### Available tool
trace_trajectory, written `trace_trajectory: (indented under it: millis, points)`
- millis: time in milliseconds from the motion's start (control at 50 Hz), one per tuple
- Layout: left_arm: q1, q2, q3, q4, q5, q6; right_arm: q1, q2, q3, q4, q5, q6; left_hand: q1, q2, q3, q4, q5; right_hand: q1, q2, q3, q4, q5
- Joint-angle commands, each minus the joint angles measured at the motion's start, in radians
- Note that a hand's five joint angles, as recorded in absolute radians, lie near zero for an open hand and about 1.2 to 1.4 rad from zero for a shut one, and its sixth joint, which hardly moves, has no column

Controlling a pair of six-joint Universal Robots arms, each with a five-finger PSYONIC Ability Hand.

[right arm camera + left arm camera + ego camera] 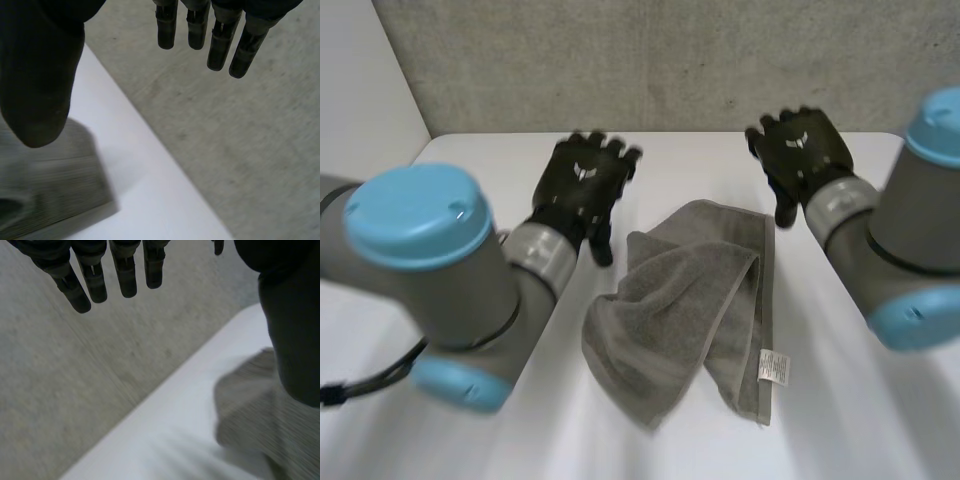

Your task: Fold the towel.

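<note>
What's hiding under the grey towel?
The towel lies rumpled on the white table, doubled over itself, with its white tag on top. Whether anything hides under its folds cannot be seen.

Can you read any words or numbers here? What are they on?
On the grey towel, a white tag: print too small to read.
On the backs of the left hand and right hand: a small white mark each, no letters readable.
No other text.

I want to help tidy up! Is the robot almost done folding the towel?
Not yet. The towel lies rumpled on the table, loosely doubled over. Nothing is in hand: the left hand and right hand are open, off the towel. Neat folding is all left.
</note>
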State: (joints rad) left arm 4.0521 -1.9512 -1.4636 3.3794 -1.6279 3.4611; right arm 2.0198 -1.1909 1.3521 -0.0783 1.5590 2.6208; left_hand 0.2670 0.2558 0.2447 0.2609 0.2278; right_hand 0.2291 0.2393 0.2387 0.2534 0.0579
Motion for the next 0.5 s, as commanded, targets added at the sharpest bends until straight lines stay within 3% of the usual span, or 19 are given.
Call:
trace_trajectory:
  millis: [20, 200, 400, 500]
  points:
    - [-0.027, 0.184, -0.276, -0.069, 0.003, -0.147, -0.009, -0.148, 0.261, 0.040, -0.016, 0.157, -0.024, -0.013, -0.002, -0.018, -0.160, -0.055, -0.065, -0.064, -0.079, -0.058]
    - [-0.104, 0.227, -0.396, -0.103, 0.008, -0.214, -0.012, -0.283, 0.501, 0.075, -0.160, 0.185, 0.032, 0.043, 0.054, 0.038, -0.104, -0.007, -0.017, -0.016, -0.031, -0.010]
    - [-0.212, 0.108, -0.400, -0.104, 0.002, -0.215, -0.021, -0.328, 0.668, 0.054, -0.177, 0.200, -0.056, -0.045, -0.034, -0.050, -0.192, 0.000, -0.010, -0.010, -0.025, -0.004]
    - [-0.220, 0.043, -0.380, -0.068, 0.000, -0.209, -0.020, -0.314, 0.711, 0.000, -0.178, 0.231, -0.042, -0.031, -0.020, -0.036, -0.177, 0.032, 0.022, 0.022, 0.008, 0.029]
